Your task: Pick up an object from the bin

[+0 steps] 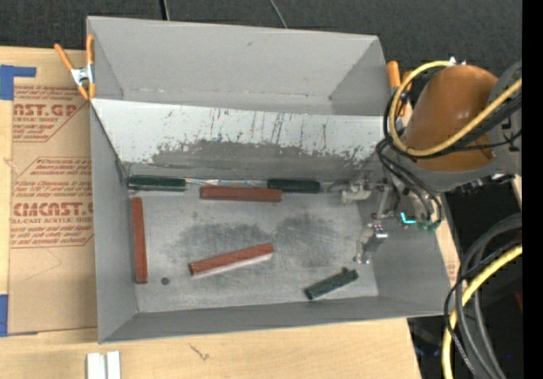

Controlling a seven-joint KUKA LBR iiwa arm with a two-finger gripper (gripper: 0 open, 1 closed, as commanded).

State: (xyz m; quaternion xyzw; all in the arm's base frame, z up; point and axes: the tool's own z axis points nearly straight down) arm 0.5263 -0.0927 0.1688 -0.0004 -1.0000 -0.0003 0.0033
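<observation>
The gripper (366,218) hangs at the right side of the bin (254,127) with its two fingers apart and nothing between them, the nearest thing being a short dark green stick (331,284) by the front wall, and a reddish-brown stick (231,260) lies farther left.

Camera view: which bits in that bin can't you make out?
Dark speck by the red-brown bar along the left wall: too small to identify.
Right rim of the bin: hidden behind the arm's orange cover and cables.
Thin pale strip beside the back-left dark green bar: too thin to name.
</observation>
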